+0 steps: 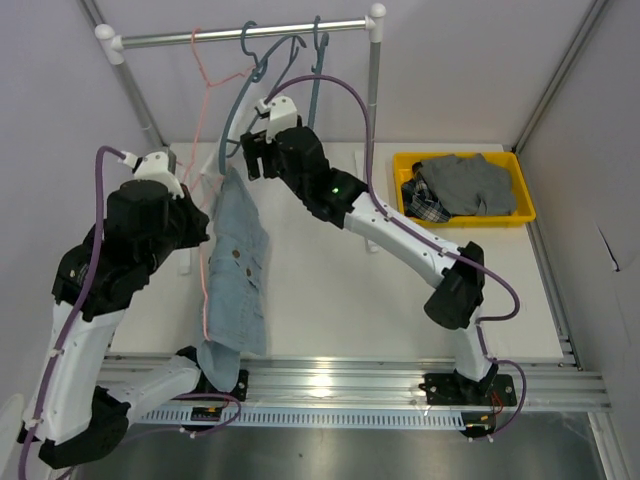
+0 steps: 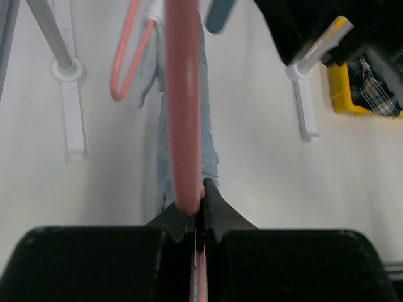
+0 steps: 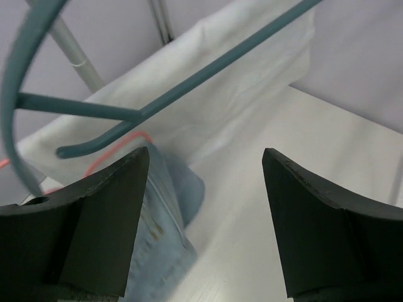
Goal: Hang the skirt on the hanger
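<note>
My left end effector (image 2: 201,202) grips the pink hanger (image 2: 182,126), while the denim skirt (image 1: 238,265) hangs lengthwise over the tabletop's left side, its far end just left of my wide-open right end effector (image 3: 204,170).

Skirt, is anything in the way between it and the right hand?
Nothing visible is. The open right hand sits right at the top edge of the skirt, with the denim beside one finger. A blue hanger crosses the wrist view higher up, above the skirt, not between them.
</note>
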Available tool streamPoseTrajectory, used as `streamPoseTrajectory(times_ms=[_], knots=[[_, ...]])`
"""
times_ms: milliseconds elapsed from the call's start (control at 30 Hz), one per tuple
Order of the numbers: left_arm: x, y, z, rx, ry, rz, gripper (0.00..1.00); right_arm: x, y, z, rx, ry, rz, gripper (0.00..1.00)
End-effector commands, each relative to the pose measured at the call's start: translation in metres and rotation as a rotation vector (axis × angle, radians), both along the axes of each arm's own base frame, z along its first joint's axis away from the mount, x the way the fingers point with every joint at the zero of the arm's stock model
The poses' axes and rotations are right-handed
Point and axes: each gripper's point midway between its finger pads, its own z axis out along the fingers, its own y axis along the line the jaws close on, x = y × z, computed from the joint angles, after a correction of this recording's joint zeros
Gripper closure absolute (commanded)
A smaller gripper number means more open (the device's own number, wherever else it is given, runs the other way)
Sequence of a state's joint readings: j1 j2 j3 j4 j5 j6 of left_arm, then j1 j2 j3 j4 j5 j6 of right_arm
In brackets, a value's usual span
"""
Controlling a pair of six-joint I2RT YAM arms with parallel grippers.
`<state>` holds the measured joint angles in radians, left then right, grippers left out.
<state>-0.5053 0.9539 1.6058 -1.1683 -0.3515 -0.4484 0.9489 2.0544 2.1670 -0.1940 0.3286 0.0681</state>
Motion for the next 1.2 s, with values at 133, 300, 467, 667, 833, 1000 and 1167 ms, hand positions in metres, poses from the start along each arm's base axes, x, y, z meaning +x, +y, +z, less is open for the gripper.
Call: streamPoseTrajectory(times_ms=[133,300,467,667,833,1000,1167], knots=[[0.023,-0.016,0.024,-0.061,-0.074,-0.137,1.00,-0.003,-0.056,0.055,0.135,-0.031,-0.080,0.22],[0.032,-0.007,0.030,-0.081,-0.105,-0.097,1.00,-0.008,-0.069,0.050,0.135,-0.008,-0.079,0.22],[0.049,0.005,0.050,-0.080,-0.165,-0.056,1.00,-0.018,-0.079,0.049,0.129,0.001,-0.068,0.22],[0.088,0.012,0.060,-0.106,-0.205,-0.103,1.00,-0.027,-0.105,0.045,0.133,0.010,-0.080,0.22],[0.095,-0.020,0.079,-0.146,-0.275,-0.312,1.00,-0.035,-0.123,0.045,0.145,0.008,-0.090,0.22],[0.104,-0.028,0.094,-0.136,-0.304,-0.373,1.00,-0.041,-0.136,0.044,0.142,0.009,-0.100,0.22],[0.131,-0.018,0.107,-0.138,-0.333,-0.295,1.00,-0.046,-0.144,0.044,0.141,0.010,-0.103,0.22]])
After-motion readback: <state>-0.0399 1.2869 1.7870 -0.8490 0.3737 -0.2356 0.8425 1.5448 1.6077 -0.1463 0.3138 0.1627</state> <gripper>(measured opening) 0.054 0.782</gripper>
